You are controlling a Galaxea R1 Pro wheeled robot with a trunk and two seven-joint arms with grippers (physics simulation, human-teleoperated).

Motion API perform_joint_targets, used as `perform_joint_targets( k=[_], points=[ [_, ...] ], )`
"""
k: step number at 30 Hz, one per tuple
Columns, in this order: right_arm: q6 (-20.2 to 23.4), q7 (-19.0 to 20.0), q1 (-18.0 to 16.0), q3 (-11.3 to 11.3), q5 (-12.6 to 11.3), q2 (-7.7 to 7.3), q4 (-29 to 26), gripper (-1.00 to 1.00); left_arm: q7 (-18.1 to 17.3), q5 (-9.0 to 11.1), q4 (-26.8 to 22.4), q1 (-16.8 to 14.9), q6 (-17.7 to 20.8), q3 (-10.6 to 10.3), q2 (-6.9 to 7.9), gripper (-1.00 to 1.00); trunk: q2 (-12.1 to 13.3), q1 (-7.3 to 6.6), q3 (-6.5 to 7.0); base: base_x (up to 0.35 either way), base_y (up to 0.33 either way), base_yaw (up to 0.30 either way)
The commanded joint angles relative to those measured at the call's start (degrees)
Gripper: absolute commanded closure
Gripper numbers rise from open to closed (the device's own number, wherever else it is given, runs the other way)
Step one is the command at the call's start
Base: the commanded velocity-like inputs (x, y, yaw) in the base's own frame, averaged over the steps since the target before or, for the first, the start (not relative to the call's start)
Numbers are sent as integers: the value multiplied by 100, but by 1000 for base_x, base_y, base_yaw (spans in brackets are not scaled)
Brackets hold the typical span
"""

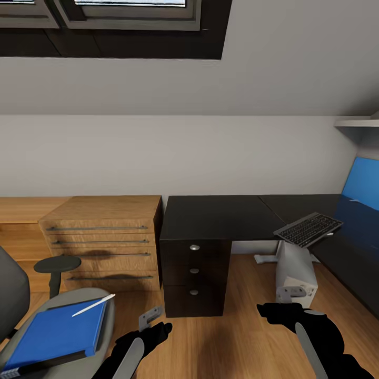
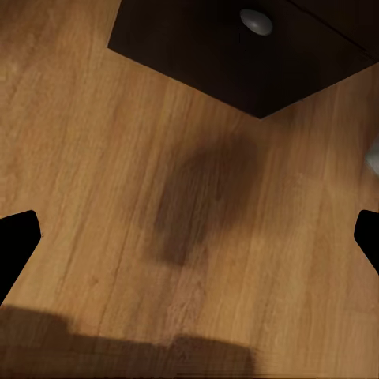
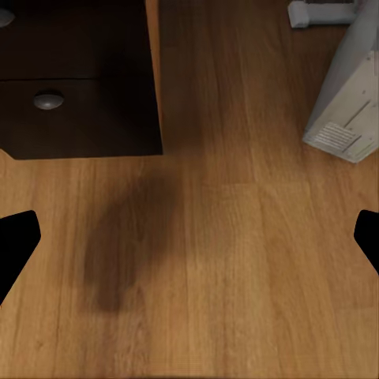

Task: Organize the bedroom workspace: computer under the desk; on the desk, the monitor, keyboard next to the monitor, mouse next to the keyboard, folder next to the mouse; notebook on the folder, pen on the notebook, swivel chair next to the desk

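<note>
The swivel chair (image 1: pixel 21 295) stands at the lower left, apart from the desk (image 1: pixel 216 213). On its seat lies the blue folder (image 1: pixel 58 331) with the white pen (image 1: pixel 93 305) across its far corner. The notebook (image 1: pixel 37 364) shows as a dark strip under the folder's near edge. The keyboard (image 1: pixel 308 229) lies tilted over the inner edge of the desk top. Below it the computer (image 1: pixel 296 273) (image 3: pixel 347 103) stands on the floor. My left gripper (image 1: pixel 158 323) (image 2: pixel 189 237) and right gripper (image 1: pixel 279 308) (image 3: pixel 189 237) hang open over bare floor. The monitor is out of view, but the mouse shows at the keyboard's right edge.
A wooden chest of drawers (image 1: pixel 105 242) stands against the wall between chair and desk. The desk's black drawer unit (image 1: pixel 195 273) (image 2: pixel 237 47) (image 3: pixel 79 95) is straight ahead. A blue back panel (image 1: pixel 363 184) and a white shelf (image 1: pixel 358 122) are at the right.
</note>
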Motion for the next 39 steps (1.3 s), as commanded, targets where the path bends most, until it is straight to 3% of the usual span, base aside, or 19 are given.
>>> perform_joint_targets(
  k=[1,3,5,8,15,22,29,39],
  points=[
    [41,-40,-9,1,-46,-8,-5,-100,21,77,174,6,-268,-26,-6,-100,38,-23,12,0,0,0],
    [47,-40,-10,2,-46,-6,-5,-100,11,78,205,7,-374,-32,-8,-100,118,-67,48,0,0,0],
    [71,-40,-14,17,-47,-4,-5,-100,-31,115,379,10,-729,-25,6,-100,199,-111,84,0,0,-36],
    [77,-40,-26,20,-47,-7,-5,-100,-40,200,437,11,-785,-10,22,-100,319,-177,138,0,0,-123],
    [85,-40,-32,39,-47,-9,-5,-100,-43,339,488,12,-834,-8,36,-100,600,-331,264,0,0,-253],
    [80,-32,-21,238,-52,-12,-5,-100,-18,353,491,12,-839,-9,40,-100,880,-484,389,0,0,-290],
    [97,-31,-19,261,-58,-12,-7,-100,-2,337,490,12,-848,-1,44,-100,1161,-638,515,0,0,-295],
    [567,-31,-20,425,-59,-10,-6,-100,20,324,496,12,-870,9,88,-100,1562,-858,694,0,0,-295]
  ],
)
